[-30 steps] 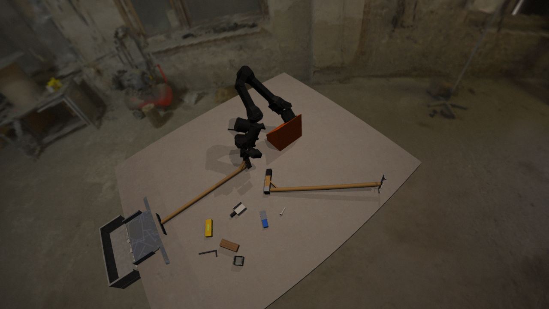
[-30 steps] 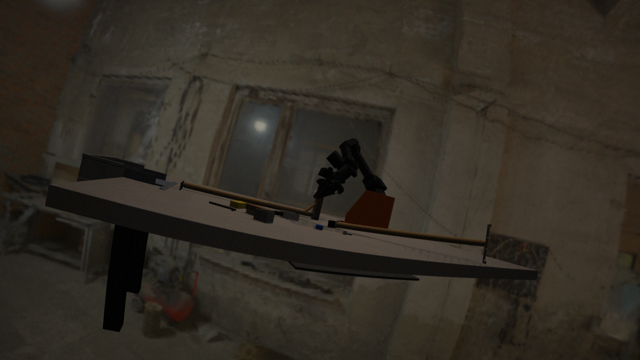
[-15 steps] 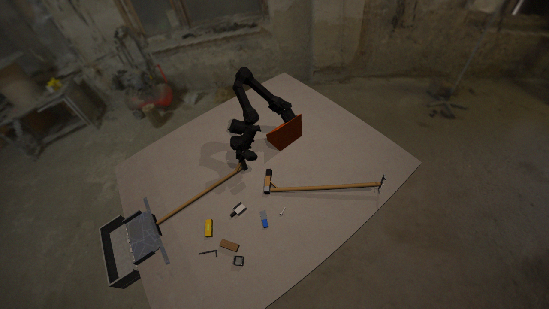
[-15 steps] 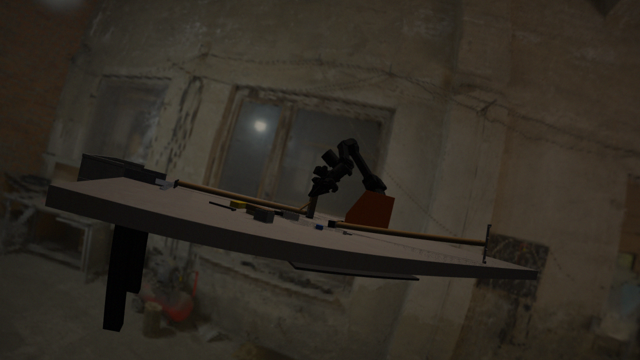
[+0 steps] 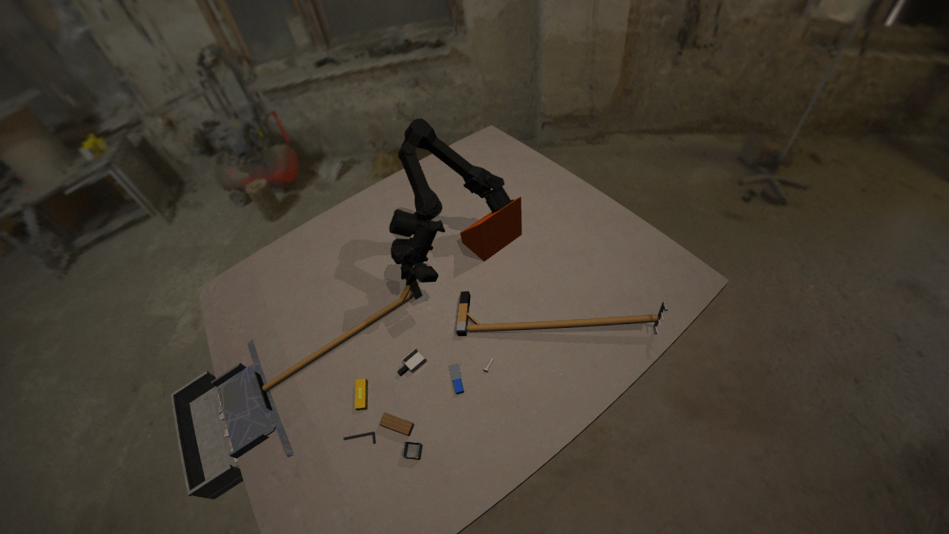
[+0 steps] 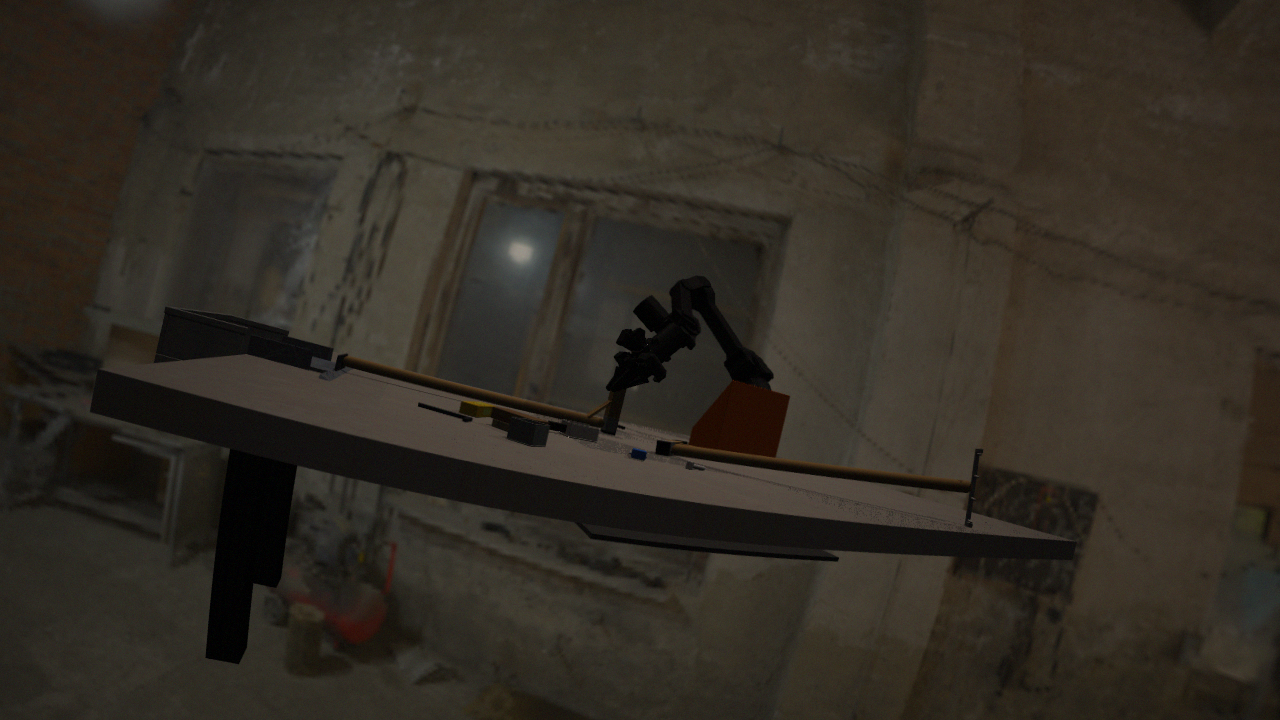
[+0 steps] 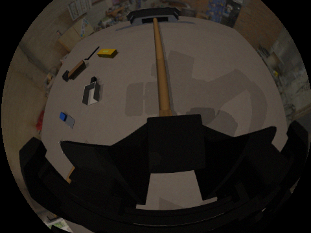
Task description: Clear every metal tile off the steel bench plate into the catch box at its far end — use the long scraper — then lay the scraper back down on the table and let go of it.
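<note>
- Catch box [image 5: 186,445] [image 6: 205,335] [image 7: 153,12] beyond bench plate [image 5: 245,405] [image 7: 136,21].
- Scraper [image 5: 338,343] [image 6: 465,386] [image 7: 160,58] head at plate's near end, handle toward my pincer [image 5: 411,285] [image 6: 615,387] [image 7: 168,122].
- Rake [image 5: 563,324] [image 6: 823,467] on table [image 5: 563,219] [image 6: 537,474] [image 7: 210,42], left of scraper.

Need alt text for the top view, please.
A black robot arm's gripper grips a long wooden-handled scraper, its blade at the steel bench plate beside the catch box. A rake and small items lie nearby.

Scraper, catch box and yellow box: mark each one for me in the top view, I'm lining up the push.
Scraper [image 5: 338,340]: top view, on the wooden handle.
Catch box [image 5: 184,441]: top view, on the dark side wall.
Yellow box [image 5: 360,394]: top view, middle of its upper face.
</note>
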`<state>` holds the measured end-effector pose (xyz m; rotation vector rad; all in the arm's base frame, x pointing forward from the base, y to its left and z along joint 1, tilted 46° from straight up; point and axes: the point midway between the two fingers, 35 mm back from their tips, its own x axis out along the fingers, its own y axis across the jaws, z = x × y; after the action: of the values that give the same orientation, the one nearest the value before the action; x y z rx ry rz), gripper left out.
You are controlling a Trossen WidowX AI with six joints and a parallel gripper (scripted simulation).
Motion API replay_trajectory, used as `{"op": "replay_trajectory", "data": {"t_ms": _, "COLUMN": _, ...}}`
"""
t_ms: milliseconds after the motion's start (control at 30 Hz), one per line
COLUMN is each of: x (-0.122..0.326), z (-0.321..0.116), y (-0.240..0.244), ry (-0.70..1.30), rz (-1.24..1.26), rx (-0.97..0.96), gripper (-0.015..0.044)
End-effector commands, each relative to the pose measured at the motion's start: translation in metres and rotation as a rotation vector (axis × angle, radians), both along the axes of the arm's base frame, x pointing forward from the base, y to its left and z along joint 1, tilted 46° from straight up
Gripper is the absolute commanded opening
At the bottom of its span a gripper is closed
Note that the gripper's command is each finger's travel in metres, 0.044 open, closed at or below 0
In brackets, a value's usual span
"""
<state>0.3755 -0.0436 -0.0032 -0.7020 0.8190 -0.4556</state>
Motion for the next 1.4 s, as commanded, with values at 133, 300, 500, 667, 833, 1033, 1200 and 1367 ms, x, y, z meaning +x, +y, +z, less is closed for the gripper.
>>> {"op": "replay_trajectory", "data": {"t_ms": 133, "x": 0.012, "z": 0.0, "y": 0.001, "ry": -0.002, "rz": 0.005, "rx": 0.0, "gripper": 0.0}}
{"op": "replay_trajectory", "data": {"t_ms": 300, "x": 0.021, "z": 0.001, "y": 0.001, "ry": -0.003, "rz": 0.005, "rx": 0.0, "gripper": 0.0}}
{"op": "replay_trajectory", "data": {"t_ms": 500, "x": 0.031, "z": 0.001, "y": 0.001, "ry": -0.003, "rz": 0.005, "rx": 0.0, "gripper": 0.0}}
{"op": "replay_trajectory", "data": {"t_ms": 667, "x": 0.04, "z": 0.0, "y": 0.001, "ry": -0.004, "rz": 0.005, "rx": 0.0, "gripper": 0.0}}
{"op": "replay_trajectory", "data": {"t_ms": 833, "x": 0.047, "z": 0.0, "y": 0.001, "ry": -0.004, "rz": 0.005, "rx": 0.0, "gripper": 0.0}}
{"op": "replay_trajectory", "data": {"t_ms": 1033, "x": 0.054, "z": 0.001, "y": 0.001, "ry": -0.005, "rz": 0.005, "rx": 0.0, "gripper": 0.0}}
{"op": "replay_trajectory", "data": {"t_ms": 1200, "x": 0.063, "z": 0.001, "y": 0.0, "ry": -0.005, "rz": 0.005, "rx": 0.0, "gripper": 0.0}}
{"op": "replay_trajectory", "data": {"t_ms": 1367, "x": 0.071, "z": 0.001, "y": 0.0, "ry": -0.005, "rz": 0.005, "rx": 0.0, "gripper": 0.0}}
